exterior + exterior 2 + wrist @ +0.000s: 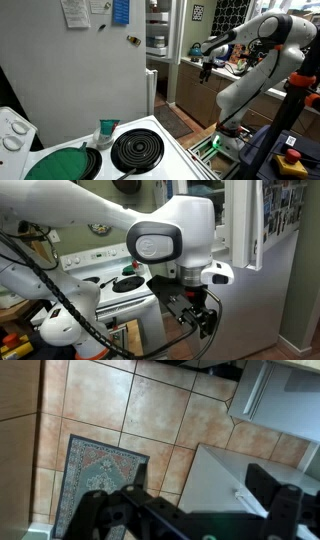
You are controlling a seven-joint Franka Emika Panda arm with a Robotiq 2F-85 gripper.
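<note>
Two fingers [100, 512] of the gripper [207, 68] stand wide apart w/ nothing btwn them, and we see it hang up in the air, well apart from the white stove [168, 135]. Under it, in the wrist view, we see the tile floor [160, 410] and a small rug [100, 470]. On the stove we see a green lid [60, 163] on one burner, a black coil [137, 150] beside it, & a blue-green cup [108, 130] at the back, near the fridge [90, 70].

No legible text, fridge papers [75, 12] too small to read
</note>
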